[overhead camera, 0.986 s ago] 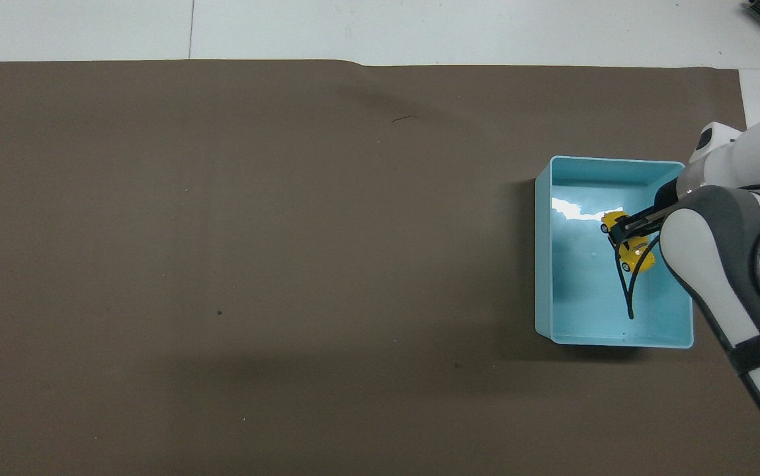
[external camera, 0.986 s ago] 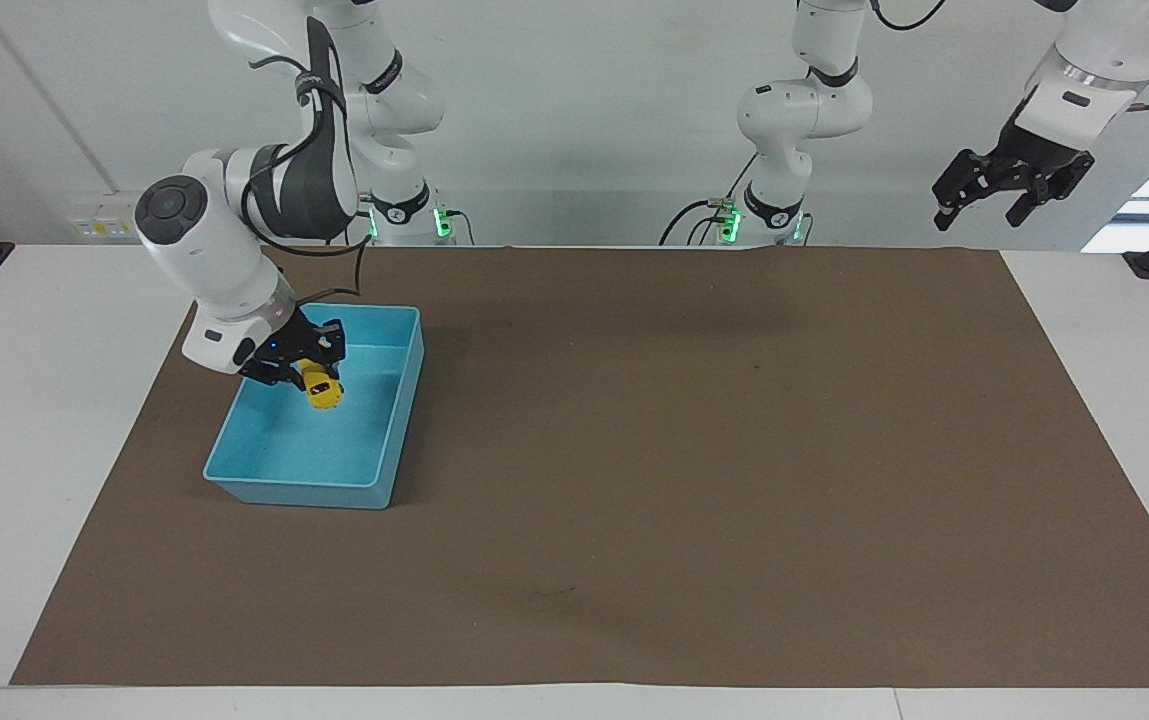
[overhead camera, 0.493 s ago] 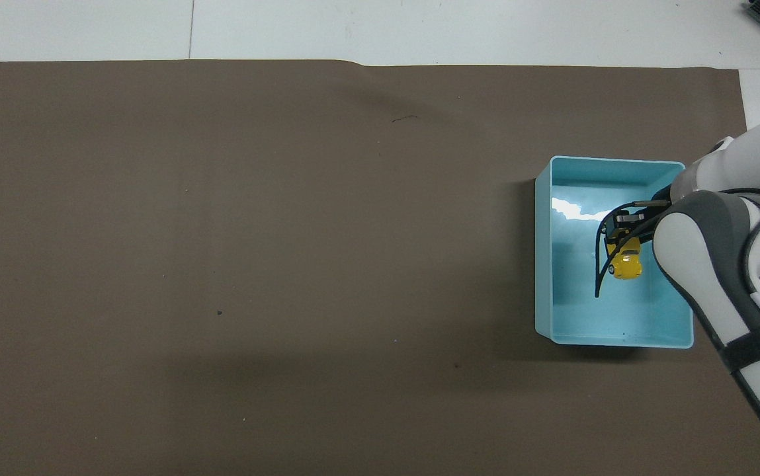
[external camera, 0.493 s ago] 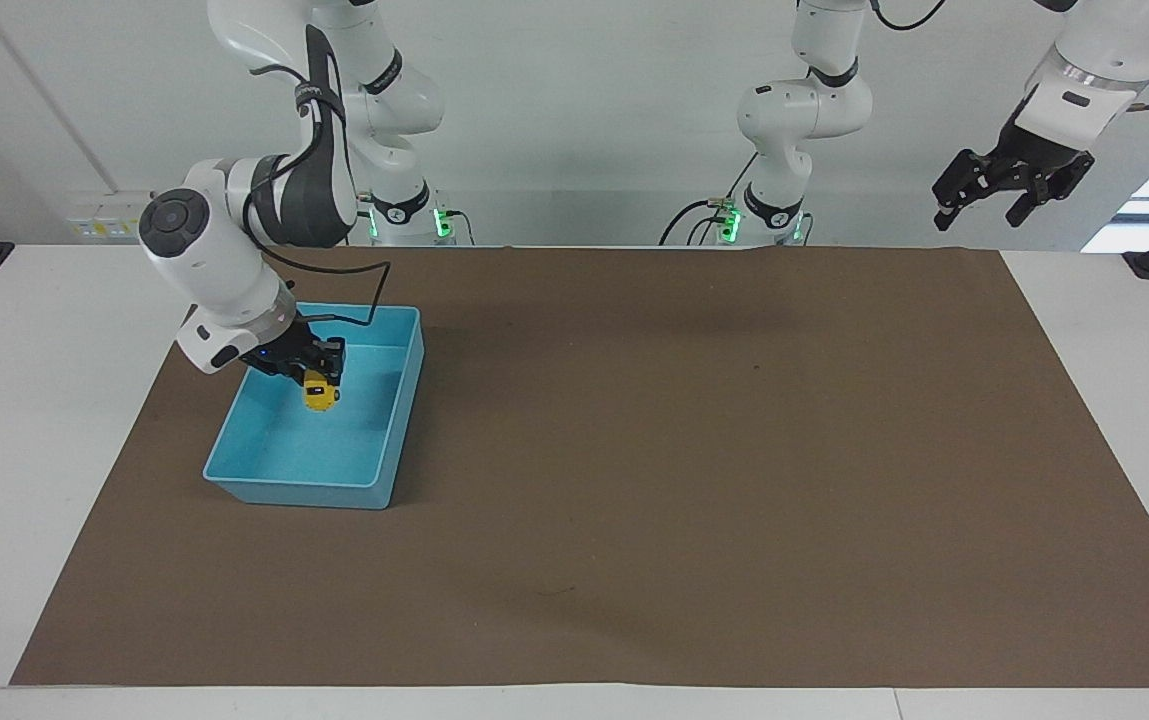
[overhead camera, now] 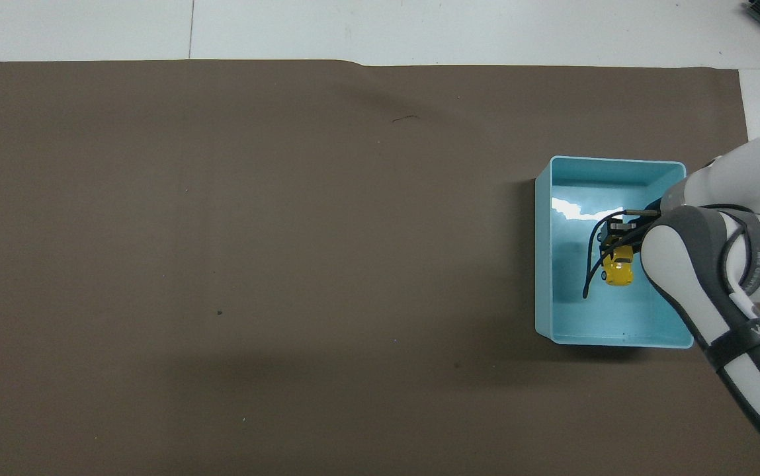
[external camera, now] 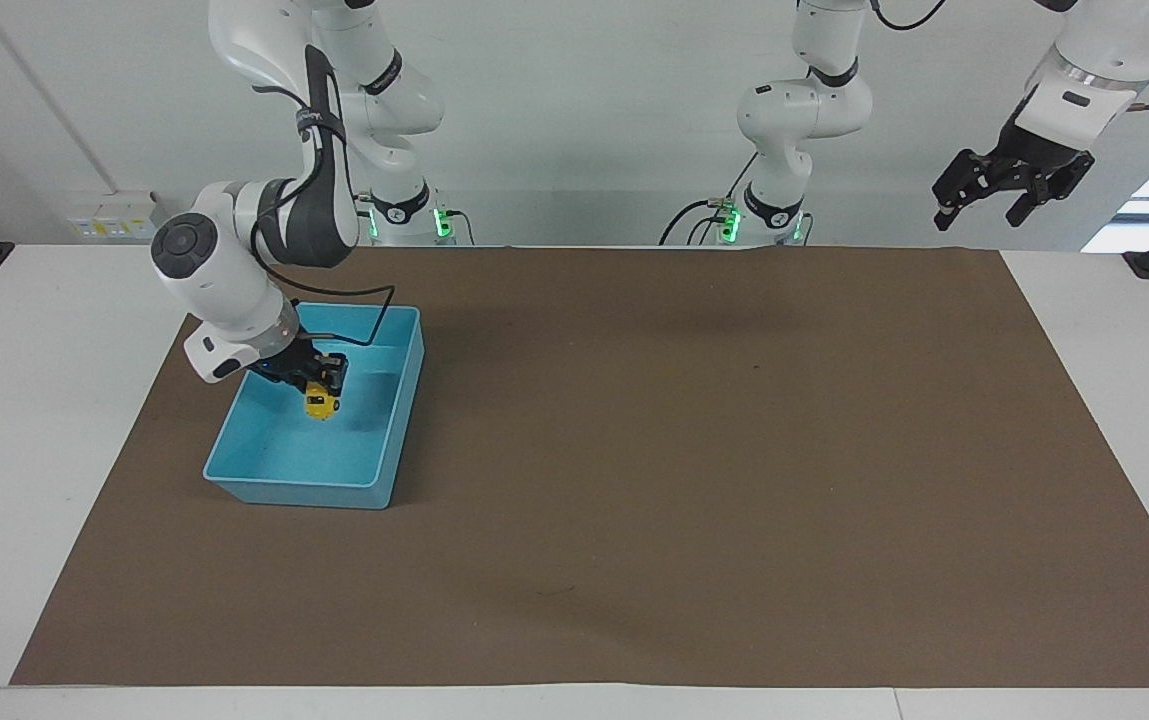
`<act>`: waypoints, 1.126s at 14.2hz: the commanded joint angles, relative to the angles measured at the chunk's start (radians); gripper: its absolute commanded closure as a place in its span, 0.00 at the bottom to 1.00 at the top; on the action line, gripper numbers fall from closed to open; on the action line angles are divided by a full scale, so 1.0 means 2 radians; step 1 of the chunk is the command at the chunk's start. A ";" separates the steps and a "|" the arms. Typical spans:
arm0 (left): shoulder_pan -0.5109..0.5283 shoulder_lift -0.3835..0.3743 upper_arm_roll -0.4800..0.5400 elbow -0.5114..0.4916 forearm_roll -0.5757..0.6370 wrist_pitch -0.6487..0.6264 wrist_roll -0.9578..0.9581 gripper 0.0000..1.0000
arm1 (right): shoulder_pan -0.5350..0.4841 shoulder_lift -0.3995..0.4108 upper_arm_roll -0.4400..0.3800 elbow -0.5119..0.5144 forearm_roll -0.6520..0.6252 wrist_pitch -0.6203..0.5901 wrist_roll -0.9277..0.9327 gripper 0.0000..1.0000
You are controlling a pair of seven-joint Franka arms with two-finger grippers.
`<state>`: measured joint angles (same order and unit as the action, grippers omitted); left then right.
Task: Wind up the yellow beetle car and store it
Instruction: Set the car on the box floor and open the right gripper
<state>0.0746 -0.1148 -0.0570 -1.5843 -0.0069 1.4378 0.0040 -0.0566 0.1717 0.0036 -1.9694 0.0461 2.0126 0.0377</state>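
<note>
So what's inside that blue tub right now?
Inside the light-blue bin hangs the yellow beetle car, pinched in the right claw above the floor. The claw and its cable hide part of the car. Nothing else shows on the visible floor.

facing: high, across table, toward robots | overhead: steeply down from robots' end | shared: brown mat (external camera: 694, 450)

The open-topped light-blue plastic bin (external camera: 389, 440) walls in its floor at every clock direction, so entry is from above. The white right arm (overhead camera: 717, 264) overhangs its 3 o'clock rim in the overhead view, perhaps narrowing that entry.
</note>
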 commanded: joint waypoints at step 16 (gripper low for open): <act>0.007 -0.006 -0.003 -0.007 -0.009 0.001 0.000 0.00 | 0.000 0.029 0.006 -0.037 0.008 0.081 0.008 0.75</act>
<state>0.0746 -0.1148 -0.0570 -1.5843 -0.0069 1.4378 0.0040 -0.0515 0.2390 0.0085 -2.0294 0.0461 2.1577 0.0377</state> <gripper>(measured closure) 0.000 0.542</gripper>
